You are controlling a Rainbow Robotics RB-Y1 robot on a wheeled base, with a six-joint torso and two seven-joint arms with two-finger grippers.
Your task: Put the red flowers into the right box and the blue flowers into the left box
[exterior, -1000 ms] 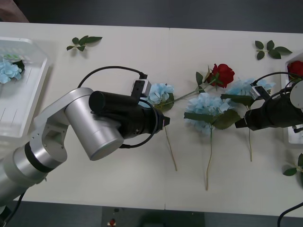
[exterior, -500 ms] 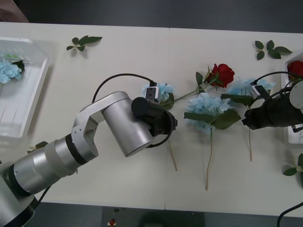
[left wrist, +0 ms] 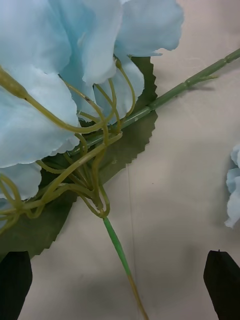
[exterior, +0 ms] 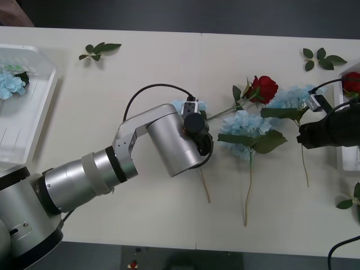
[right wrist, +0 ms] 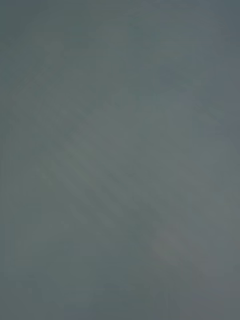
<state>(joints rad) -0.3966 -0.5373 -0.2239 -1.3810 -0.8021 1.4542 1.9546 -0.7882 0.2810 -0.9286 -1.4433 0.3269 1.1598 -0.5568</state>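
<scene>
A blue flower lies at mid-table. My left arm hangs over its stem. My left gripper stands open, with the stem between its black fingertips. A red flower lies beside it, and its stem runs under the blue petals. A second blue flower lies in the middle. My right gripper is shut on the stem of a third blue flower. The right box holds a red flower. The left box holds a blue flower.
Loose green leaves lie at the back left, the back right and the front right edge. Bare table stretches between the left box and my left arm.
My left arm has swung right and turned its wrist down over the leftmost blue flower. My right gripper has shut on the stem of the third blue flower.
</scene>
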